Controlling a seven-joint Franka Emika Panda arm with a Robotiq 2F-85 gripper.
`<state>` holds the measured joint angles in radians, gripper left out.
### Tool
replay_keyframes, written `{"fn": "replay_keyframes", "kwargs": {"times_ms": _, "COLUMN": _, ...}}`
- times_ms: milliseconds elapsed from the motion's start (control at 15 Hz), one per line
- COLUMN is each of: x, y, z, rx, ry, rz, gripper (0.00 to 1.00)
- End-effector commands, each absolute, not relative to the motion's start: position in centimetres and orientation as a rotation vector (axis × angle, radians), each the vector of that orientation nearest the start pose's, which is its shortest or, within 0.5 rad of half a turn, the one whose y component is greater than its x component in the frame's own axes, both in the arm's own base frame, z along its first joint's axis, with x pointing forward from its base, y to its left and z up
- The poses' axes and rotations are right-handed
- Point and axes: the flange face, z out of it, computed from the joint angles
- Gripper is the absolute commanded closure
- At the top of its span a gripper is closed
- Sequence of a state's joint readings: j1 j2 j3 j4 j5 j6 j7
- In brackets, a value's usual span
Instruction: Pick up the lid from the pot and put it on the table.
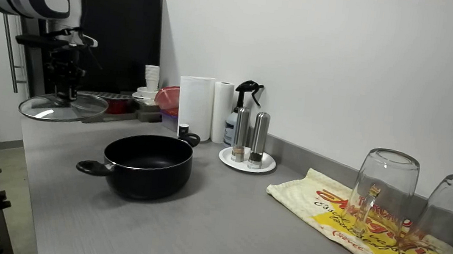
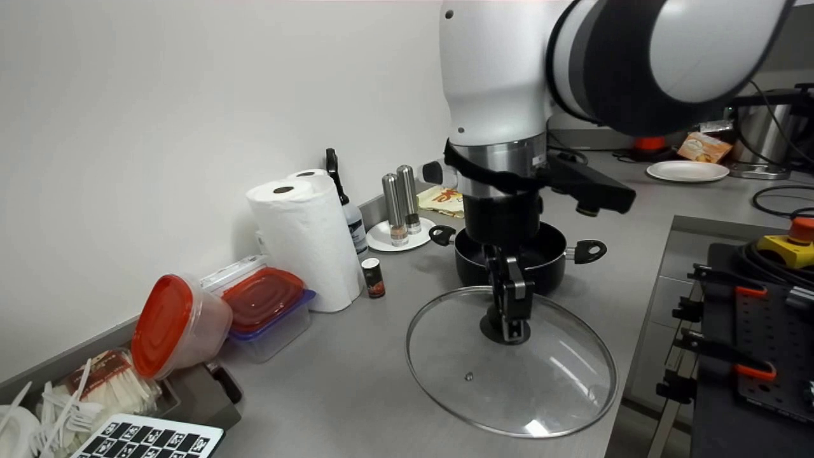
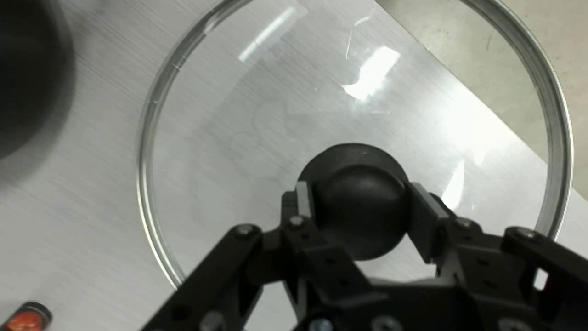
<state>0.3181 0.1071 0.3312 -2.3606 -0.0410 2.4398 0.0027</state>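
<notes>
The clear glass lid point(image 1: 76, 114) with a metal rim and black knob hangs level above the grey table point(image 1: 214, 236), apart from the pot. In an exterior view the lid point(image 2: 502, 394) shows large in front of the pot point(image 2: 552, 270). My gripper point(image 3: 360, 207) is shut on the lid's knob, with a pad on each side of it. In an exterior view the gripper point(image 1: 66, 94) points straight down. The black pot point(image 1: 148, 180) stands uncovered on the table. In the wrist view part of the pot point(image 3: 27, 82) shows at the upper left.
Paper towel rolls point(image 1: 195, 108), a small shaker point(image 2: 373, 278), plastic containers point(image 2: 270, 318) and a plate with two grinders point(image 1: 246, 165) stand along the wall. Upturned glasses point(image 1: 387, 175) stand on a patterned cloth. In the wrist view the table edge point(image 3: 464, 87) passes under the lid.
</notes>
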Motion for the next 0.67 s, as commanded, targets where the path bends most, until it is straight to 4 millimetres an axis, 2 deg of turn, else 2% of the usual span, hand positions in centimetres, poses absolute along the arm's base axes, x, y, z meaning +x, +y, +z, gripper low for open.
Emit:
{"fn": "replay_keyframes", "kwargs": {"times_ms": 0, "x": 39.4, "y": 35.1, "z": 26.9, "rx": -2.944, "ry": -1.172, "rz": -0.009, "gripper": 0.75}}
{"fn": "replay_keyframes", "kwargs": {"times_ms": 67, "x": 39.3, "y": 35.9, "z": 26.5, "rx": -2.945, "ry": -1.205, "rz": -0.012, "gripper": 0.75}}
{"fn": "replay_keyframes", "kwargs": {"times_ms": 267, "x": 40.5, "y": 37.8, "z": 24.1, "rx": -2.967, "ry": -1.278, "rz": -0.007, "gripper": 0.75}}
{"fn": "replay_keyframes", "kwargs": {"times_ms": 600, "x": 43.5, "y": 39.3, "z": 20.2, "rx": -2.993, "ry": -1.340, "rz": 0.003, "gripper": 0.75}}
